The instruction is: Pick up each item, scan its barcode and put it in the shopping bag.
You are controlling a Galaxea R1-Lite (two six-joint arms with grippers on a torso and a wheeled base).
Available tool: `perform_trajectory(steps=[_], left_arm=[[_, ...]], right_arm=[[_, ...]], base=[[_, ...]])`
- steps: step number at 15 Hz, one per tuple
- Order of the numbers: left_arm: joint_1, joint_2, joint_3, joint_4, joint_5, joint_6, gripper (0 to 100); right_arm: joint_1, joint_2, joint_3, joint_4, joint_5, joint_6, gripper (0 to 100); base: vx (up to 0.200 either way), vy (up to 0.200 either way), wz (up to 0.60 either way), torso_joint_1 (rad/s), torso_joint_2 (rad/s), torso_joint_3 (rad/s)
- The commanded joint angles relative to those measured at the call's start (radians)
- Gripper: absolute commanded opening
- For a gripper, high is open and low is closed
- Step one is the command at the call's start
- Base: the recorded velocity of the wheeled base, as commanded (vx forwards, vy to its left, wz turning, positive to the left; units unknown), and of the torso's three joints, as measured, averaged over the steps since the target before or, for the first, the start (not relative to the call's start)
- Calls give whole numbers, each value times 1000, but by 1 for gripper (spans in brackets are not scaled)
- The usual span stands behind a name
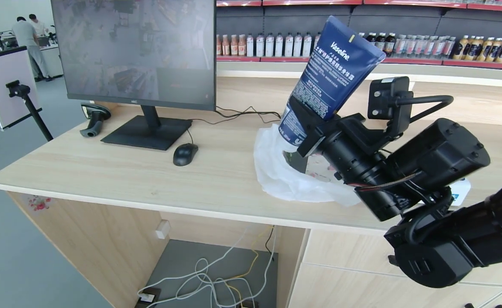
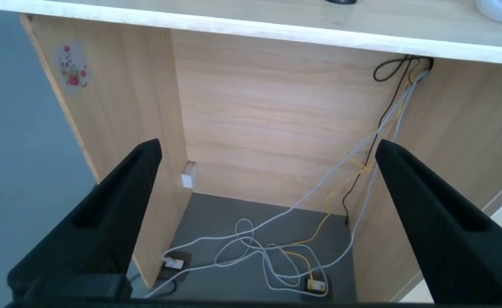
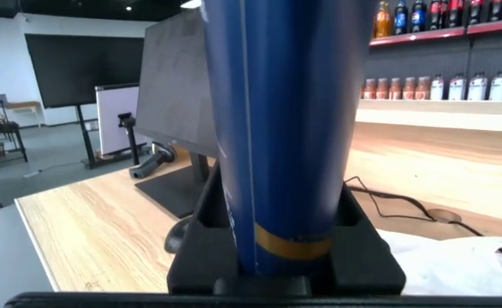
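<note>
My right gripper (image 1: pixel 307 137) is shut on a dark blue lotion tube (image 1: pixel 329 77), held tilted in the air above the white shopping bag (image 1: pixel 283 173) lying on the counter. Close up, the blue tube (image 3: pixel 276 128) stands between the black fingers (image 3: pixel 201 224) of the right gripper (image 3: pixel 280 244). A barcode scanner (image 1: pixel 93 119) rests at the counter's far left, beside the monitor; the scanner (image 3: pixel 152 161) also appears past the tube. My left gripper (image 2: pixel 268 214) is open below the counter edge, facing the cables on the floor.
A monitor (image 1: pixel 135 55) on its stand and a black mouse (image 1: pixel 185 154) occupy the left half of the wooden counter (image 1: pixel 105 171). Shelves of bottles (image 1: pixel 405 45) run along the back. Cables (image 2: pixel 276 252) lie under the desk.
</note>
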State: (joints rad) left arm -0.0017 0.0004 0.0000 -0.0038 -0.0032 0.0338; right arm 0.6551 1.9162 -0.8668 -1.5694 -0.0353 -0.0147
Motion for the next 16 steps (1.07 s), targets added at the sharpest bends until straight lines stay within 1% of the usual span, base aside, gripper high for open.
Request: perform_trajectory(steps=[1,3,5,7,12,16], left_arm=[[0,0,0,-1,0,14,100],[0,0,0,-2,0,17,100],[0,0,0,-2,0,17,100],[0,0,0,-2,0,17,100],[0,0,0,-2,0,17,100],[0,0,0,-2,0,17,100]], right_arm=[[-12,34,-20,-1,0,1,0],[-22,49,-28,-1,0,1,0],[-66,55,-24,-1,2,2,0],[-84,69,-34,-1,2,5,0],[-89,73,-47,-1,2,9,0],[-111,89,-52,-1,2,10,0]], base=[[0,0,0,0,0,0],[0,0,0,0,0,0],[0,0,0,0,0,0],[0,0,0,0,0,0],[0,0,0,0,0,0],[0,0,0,0,0,0]])
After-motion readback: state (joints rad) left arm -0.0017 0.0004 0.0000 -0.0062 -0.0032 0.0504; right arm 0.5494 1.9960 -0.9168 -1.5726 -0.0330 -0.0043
